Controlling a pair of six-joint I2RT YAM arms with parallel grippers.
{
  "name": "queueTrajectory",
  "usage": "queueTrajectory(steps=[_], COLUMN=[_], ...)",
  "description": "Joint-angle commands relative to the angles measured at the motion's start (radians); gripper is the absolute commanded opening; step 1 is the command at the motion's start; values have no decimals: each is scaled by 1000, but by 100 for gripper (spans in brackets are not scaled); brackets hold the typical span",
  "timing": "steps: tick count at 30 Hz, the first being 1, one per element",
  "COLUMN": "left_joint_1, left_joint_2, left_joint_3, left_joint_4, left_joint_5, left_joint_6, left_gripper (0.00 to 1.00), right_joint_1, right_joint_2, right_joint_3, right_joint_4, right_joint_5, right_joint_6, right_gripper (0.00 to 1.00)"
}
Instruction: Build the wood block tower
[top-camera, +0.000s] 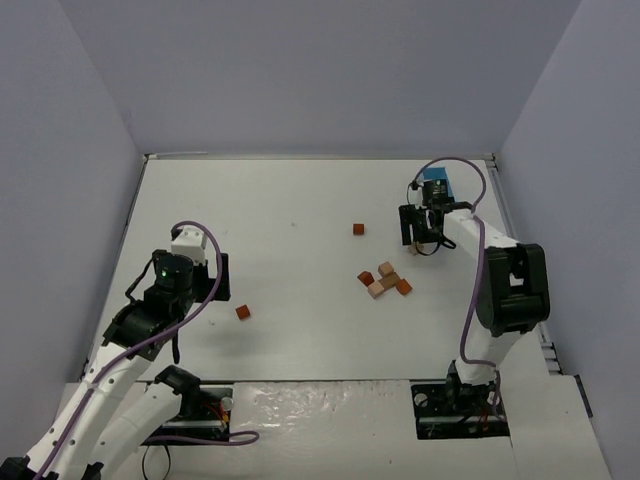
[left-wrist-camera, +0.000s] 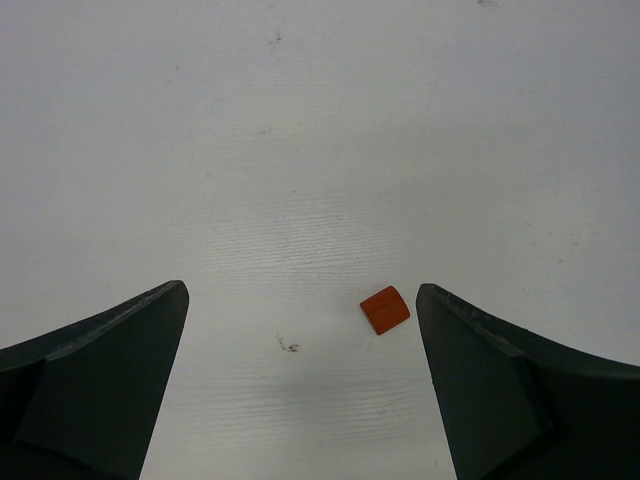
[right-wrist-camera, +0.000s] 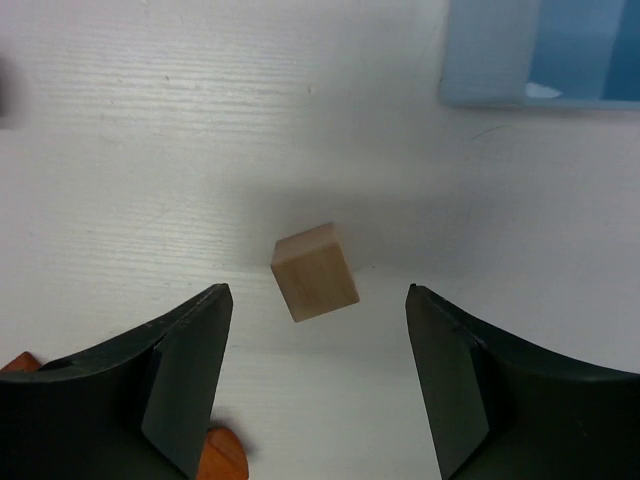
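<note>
- Tan cube sits askew inside the right hand, which is released and clear of it; closing on its corners could flick it away.
- Left hand gapes empty, orange block just ahead.

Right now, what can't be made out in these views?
- Tan block: the top view partly hides it under the right gripper; the right wrist view doesn't show whether it rests on the table.
- Block cluster: too small in the top view to tell any stacking; the right wrist view catches only orange slivers at its bottom edge.
- Light blue box: cut off by the right wrist view's top and right edges.
</note>
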Motion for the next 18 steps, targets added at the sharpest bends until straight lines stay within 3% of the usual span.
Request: queueTrajectory(steps=[1,5,9,18], left_joint_1=[8,10,11,13], left_joint_2=[10,9,13,19], left_joint_3=[16,16,14,16], left_joint_4=[59,61,61,62], left_joint_5=[5,8,9,20], left_joint_6=[16,19,19,19], left_gripper=[97,97,97,97], right_joint_1=[29,89,168,231], right_joint_2=[-149,-227,-240,-142], right_joint_3=[59,32,-3,-66], right_joint_4=[-20,-30,-38,-38], right_joint_5=[34,11,-22,-59], right_joint_6=[4,-27,-48,-24], right_gripper=[70,70,63,65])
